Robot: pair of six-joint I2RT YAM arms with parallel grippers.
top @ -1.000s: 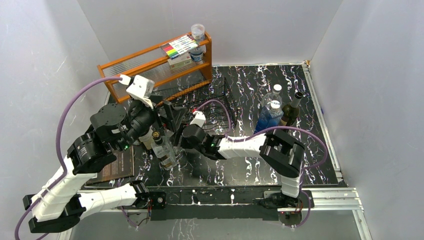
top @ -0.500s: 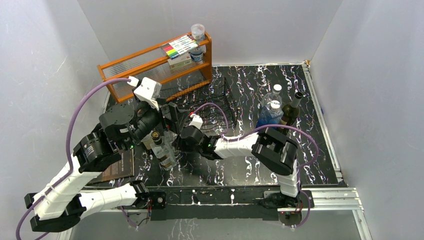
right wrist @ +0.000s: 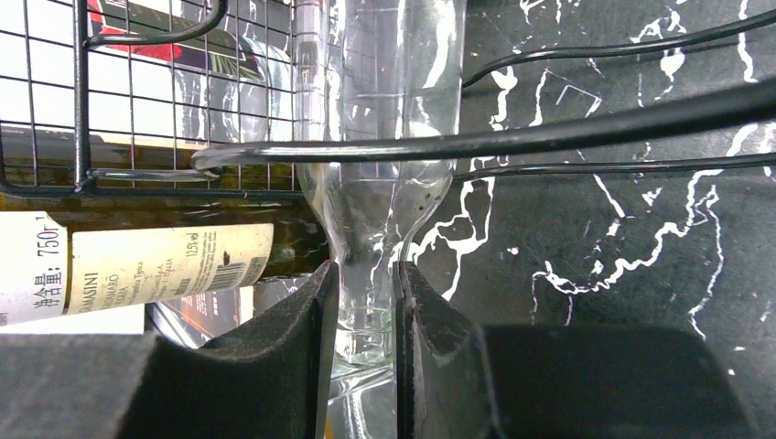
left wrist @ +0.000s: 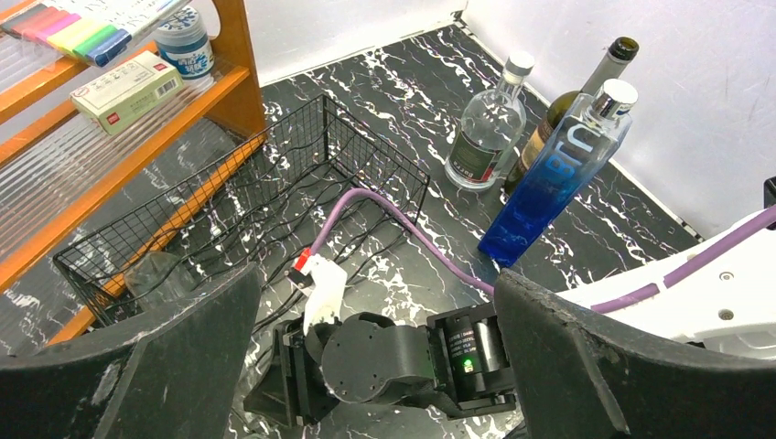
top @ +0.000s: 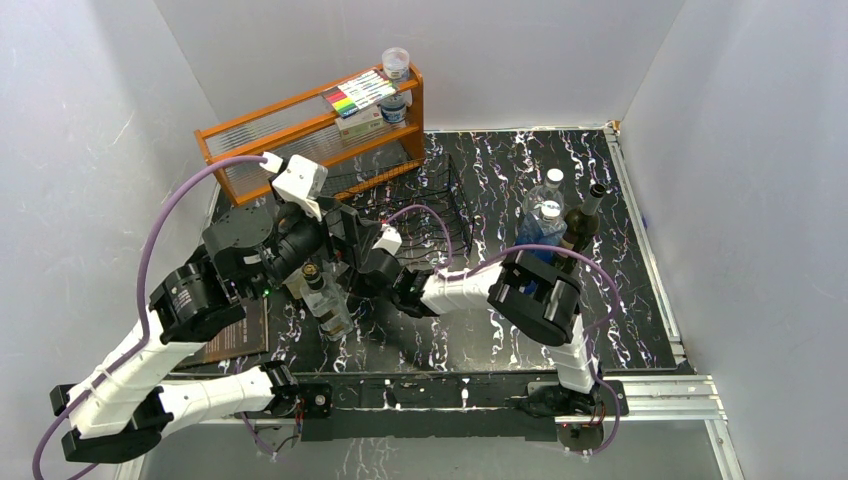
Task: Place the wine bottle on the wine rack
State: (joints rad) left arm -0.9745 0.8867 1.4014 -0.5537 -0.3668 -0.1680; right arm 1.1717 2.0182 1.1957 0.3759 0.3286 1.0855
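Observation:
A clear glass wine bottle (right wrist: 380, 137) has its neck pinched between my right gripper's (right wrist: 366, 338) black pads. Its body reaches in among the black wires of the wine rack (right wrist: 567, 123). In the top view that low wire rack (top: 440, 215) sits mid-table in front of the orange shelf, and my right gripper (top: 352, 268) lies low at its left end. My left gripper (left wrist: 375, 357) hangs wide open just above the right arm's wrist, holding nothing. In the left wrist view a clear glass shape (left wrist: 156, 274) shows inside the rack (left wrist: 274, 192).
An orange wooden shelf (top: 300, 125) stands back left. A blue bottle (top: 540, 235), a clear one (top: 548, 190) and a dark green one (top: 583, 222) stand back right. A dark-capped clear bottle (top: 325, 300) stands near the left arm. A labelled dark bottle (right wrist: 137, 261) lies beyond the mesh.
My right gripper has closed on the clear bottle's neck. The left arm has shifted a little right, still wide open.

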